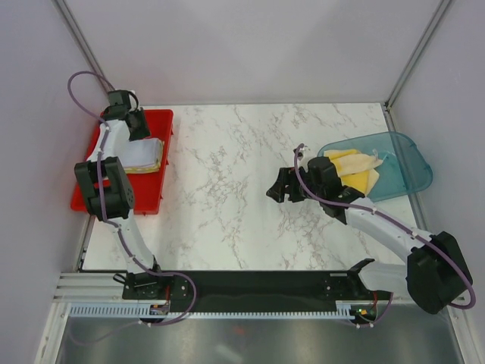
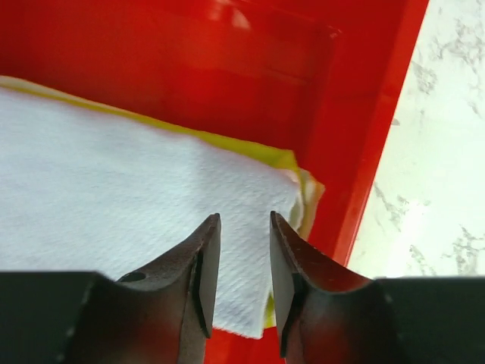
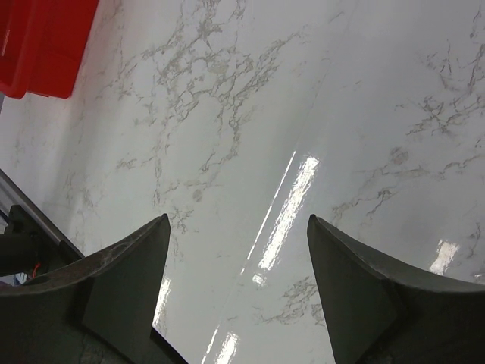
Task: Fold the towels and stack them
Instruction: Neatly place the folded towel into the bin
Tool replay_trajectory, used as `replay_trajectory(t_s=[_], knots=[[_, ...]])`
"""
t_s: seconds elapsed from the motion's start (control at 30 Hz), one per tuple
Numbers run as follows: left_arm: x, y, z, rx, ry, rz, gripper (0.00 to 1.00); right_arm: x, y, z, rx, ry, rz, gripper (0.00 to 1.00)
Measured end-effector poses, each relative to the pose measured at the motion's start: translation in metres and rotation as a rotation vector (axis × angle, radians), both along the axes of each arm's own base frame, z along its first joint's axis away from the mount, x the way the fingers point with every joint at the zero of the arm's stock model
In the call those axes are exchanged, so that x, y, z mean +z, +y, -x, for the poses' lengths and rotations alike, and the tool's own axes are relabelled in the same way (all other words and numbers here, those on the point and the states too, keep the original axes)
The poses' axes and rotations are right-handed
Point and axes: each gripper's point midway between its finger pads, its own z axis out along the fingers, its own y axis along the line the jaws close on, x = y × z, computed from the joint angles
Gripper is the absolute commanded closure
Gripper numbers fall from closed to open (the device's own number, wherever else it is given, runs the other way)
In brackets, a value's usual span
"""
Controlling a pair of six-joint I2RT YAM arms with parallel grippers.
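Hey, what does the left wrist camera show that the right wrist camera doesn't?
Only the left wrist view: a white towel lying on a yellow towel inside the tray, with the left gripper slightly open over them. Only the right wrist view: the right gripper wide open over the table, holding nothing. Both: part of the red tray and the marble table.

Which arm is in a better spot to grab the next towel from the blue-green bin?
Probably right. The right pincer, open, hovers over the table beside the teal bin holding the loose towels. The left pincer is across the table, over the folded stack in the red tray.
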Motion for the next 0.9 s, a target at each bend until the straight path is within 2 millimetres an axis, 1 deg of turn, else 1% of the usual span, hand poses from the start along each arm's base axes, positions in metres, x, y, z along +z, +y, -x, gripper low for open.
replay_trajectory(t_s=[0.07,0.23,0.27,0.3,0.43,0.47,0.5,0.6,0.73,0.8,0.9], knots=[[-0.018,-0.012,-0.003,-0.02,0.023,0.077,0.65,0.005,-0.001,0.001,-0.003,-0.009,-0.005,0.19],[-0.076,-0.035,-0.002,-0.048,0.124,0.222,0.65,0.009,-0.004,0.001,-0.017,-0.014,-0.003,0.19],[-0.082,-0.038,-0.002,-0.053,0.133,0.242,0.65,0.009,-0.004,0.001,-0.02,-0.013,-0.002,0.19],[-0.085,-0.04,-0.004,-0.058,0.13,0.257,0.66,0.008,-0.004,0.001,-0.023,-0.011,-0.001,0.19],[-0.079,-0.041,-0.009,-0.061,0.106,0.282,0.6,0.007,-0.006,0.001,-0.032,-0.005,0.003,0.19],[-0.079,-0.042,-0.009,-0.06,0.106,0.283,0.55,0.007,-0.006,0.001,-0.033,-0.002,0.004,0.19],[-0.078,-0.042,-0.009,-0.057,0.106,0.282,0.53,0.008,-0.006,0.001,-0.037,-0.002,0.004,0.19],[-0.074,-0.04,-0.007,-0.043,0.106,0.266,0.5,0.012,-0.007,-0.002,-0.046,-0.004,0.006,0.19],[-0.052,-0.038,-0.002,-0.033,0.09,0.244,0.48,0.022,-0.006,-0.005,-0.053,-0.011,0.004,0.19],[-0.035,-0.038,0.001,-0.03,0.063,0.231,0.49,0.026,-0.005,-0.006,-0.057,-0.011,-0.003,0.19],[-0.022,-0.041,0.014,-0.023,0.048,0.235,0.5,0.031,-0.004,-0.007,-0.065,-0.008,-0.017,0.19]])
